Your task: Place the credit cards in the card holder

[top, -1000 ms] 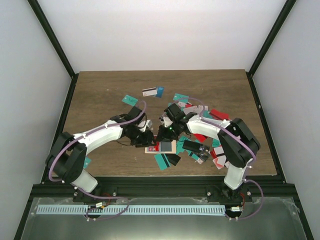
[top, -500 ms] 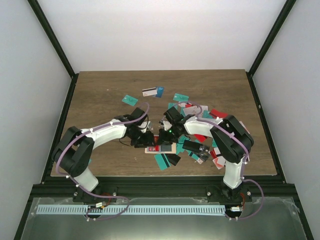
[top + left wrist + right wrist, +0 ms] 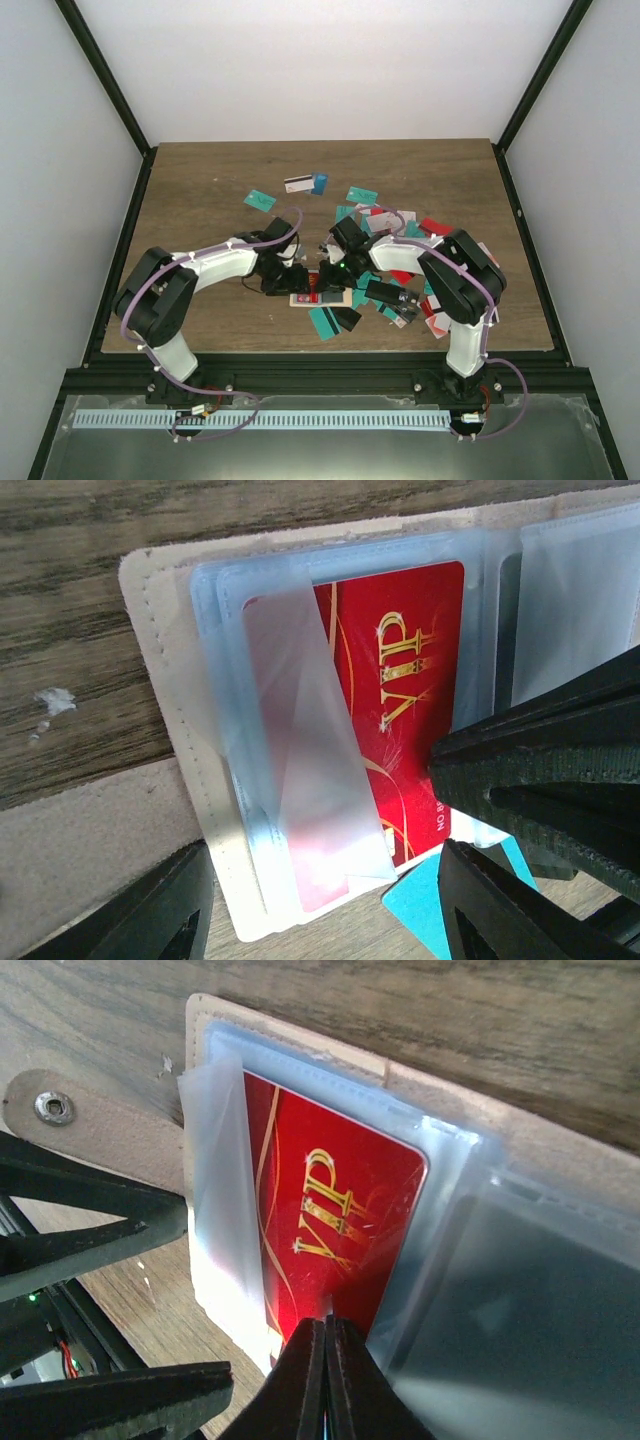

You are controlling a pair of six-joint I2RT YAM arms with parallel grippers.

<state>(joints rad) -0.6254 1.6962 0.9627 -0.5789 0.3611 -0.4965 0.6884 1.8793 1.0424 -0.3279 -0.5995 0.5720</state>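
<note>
Glossy red plastic credit card (image 3: 400,680), clear shiny sleeves (image 3: 300,770), matt tan card holder (image 3: 165,710), perhaps leather, wood-grain table (image 3: 200,510)

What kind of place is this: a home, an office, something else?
Probably a laboratory robot cell: plain white walls and black frame posts enclose a wooden table, with the left arm and right arm bolted at its near edge.

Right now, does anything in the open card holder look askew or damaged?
Yes. In the tan card holder, one clear plastic sleeve lies folded and creased slantwise across the red VIP card instead of lying flat. It looks bent out of shape. Nothing else stands out there.
</note>
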